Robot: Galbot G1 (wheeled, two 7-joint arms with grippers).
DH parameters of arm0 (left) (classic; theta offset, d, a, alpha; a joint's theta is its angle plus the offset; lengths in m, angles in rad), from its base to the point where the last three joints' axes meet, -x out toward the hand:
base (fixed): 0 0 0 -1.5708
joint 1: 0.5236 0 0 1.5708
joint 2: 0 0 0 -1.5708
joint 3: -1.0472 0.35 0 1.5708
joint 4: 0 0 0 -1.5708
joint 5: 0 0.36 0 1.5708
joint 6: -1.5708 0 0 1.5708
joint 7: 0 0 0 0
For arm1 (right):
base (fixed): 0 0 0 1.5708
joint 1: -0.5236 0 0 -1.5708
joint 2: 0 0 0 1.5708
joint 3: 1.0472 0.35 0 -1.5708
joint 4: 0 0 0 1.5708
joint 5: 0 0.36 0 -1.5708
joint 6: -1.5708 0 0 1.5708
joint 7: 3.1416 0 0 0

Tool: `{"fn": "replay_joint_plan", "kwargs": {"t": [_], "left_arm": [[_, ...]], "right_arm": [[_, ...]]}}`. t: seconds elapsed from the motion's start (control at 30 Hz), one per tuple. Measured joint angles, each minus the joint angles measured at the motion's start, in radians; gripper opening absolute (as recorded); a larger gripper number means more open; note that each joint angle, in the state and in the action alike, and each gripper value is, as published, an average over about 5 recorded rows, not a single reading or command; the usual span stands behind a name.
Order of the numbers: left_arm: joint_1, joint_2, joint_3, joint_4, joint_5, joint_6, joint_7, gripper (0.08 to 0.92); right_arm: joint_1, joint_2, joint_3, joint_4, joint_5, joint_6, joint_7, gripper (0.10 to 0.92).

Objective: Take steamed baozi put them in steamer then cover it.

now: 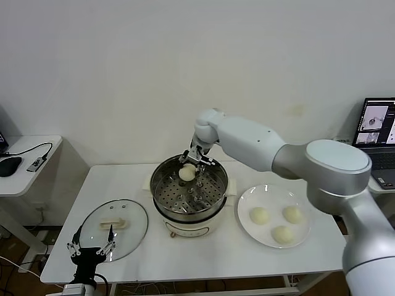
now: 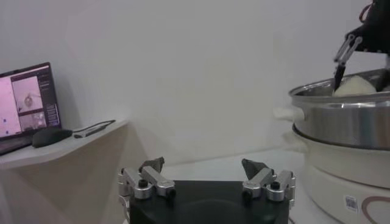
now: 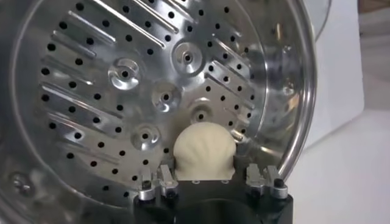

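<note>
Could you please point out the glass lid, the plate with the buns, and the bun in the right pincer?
glass lid (image 1: 115,224): head view, its cream handle.
plate (image 1: 247,233): head view, bare rim.
bun (image 3: 203,149): right wrist view, its rounded top, held over the tray.

Hidden or cut off, for your check:

- Steamer (image 2: 341,103): the left wrist view's edge cuts it off; only one side shows.
- Steamer tray (image 3: 122,91): the rim runs past the right wrist view's edges.
- Left gripper (image 1: 91,248): its arm drops out at the head view's lower edge.
- Laptop (image 1: 378,139): cut by the head view's edge; its screen content is too small to read.
</note>
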Motion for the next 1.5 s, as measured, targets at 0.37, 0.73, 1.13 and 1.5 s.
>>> {"fn": "replay_joint_plan", "kwargs": {"t": [0.37, 0.73, 1.13, 1.5], "left_arm": [[-0.001, -0.004, 0.001, -0.002, 0.001, -0.002, 0.0, 0.823], [0.004, -0.01, -0.001, -0.015, 0.005, 0.0, -0.001, 0.823], [0.012, 0.003, -0.012, -0.039, 0.007, 0.005, 0.002, 0.823], [-0.005, 0.022, -0.014, -0.025, 0.005, 0.009, 0.006, 0.823]], "right_arm": [[-0.014, 0.02, 0.013, -0.051, -0.087, 0.074, 0.038, 0.685], [0.035, -0.025, -0.011, 0.012, -0.017, 0.054, 0.019, 0.822], [0.2, -0.245, -0.079, 0.299, 0.264, -0.316, -0.074, 0.823], [0.257, -0.553, -0.122, 0.596, 0.448, -0.701, -0.088, 0.823]]}}
